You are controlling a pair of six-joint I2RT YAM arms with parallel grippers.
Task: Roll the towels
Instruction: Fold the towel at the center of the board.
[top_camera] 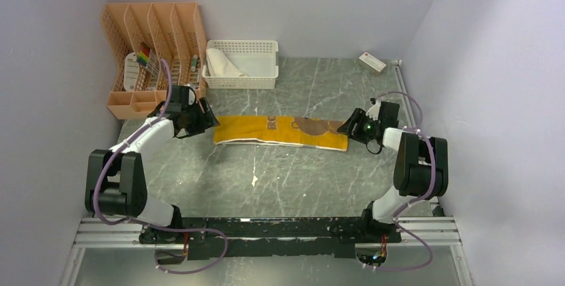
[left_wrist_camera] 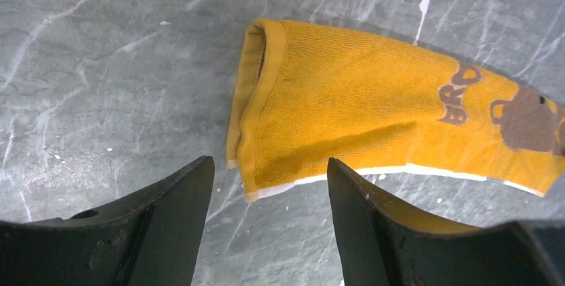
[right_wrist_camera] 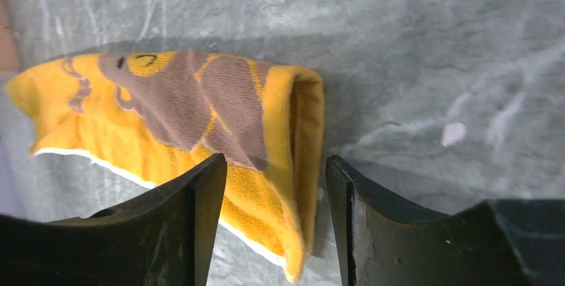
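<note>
- Upper left of the overhead frame: a peach plastic slotted file rack (top_camera: 153,49) stands against the back wall, with small items in its front trays.
- Left of centre: your left gripper (top_camera: 208,121) sits just off the left end of the mustard-yellow cloth towel (top_camera: 280,131). In its wrist view the two dark jaws are spread wide and pinch nothing. The towel's folded corner lies on the table just beyond the tips.
- Upper centre: a white plastic lattice basket (top_camera: 243,81) stands beside the rack and holds a white cloth towel (top_camera: 223,65), bunched in its left half.
- Centre: the yellow towel lies flat as a long folded strip across the grey marble-patterned table (top_camera: 280,179). It has brown lettering and a brown bear figure toward its right end, and a thin white edge shows along its near side.
- Right of centre: your right gripper (top_camera: 351,128) is at the strip's right end. Its jaws are parted, and the towel's folded end shows in the gap between them without being clamped.
- Upper right: a small white box (top_camera: 372,63) lies near the back corner, well apart from the towel.
</note>
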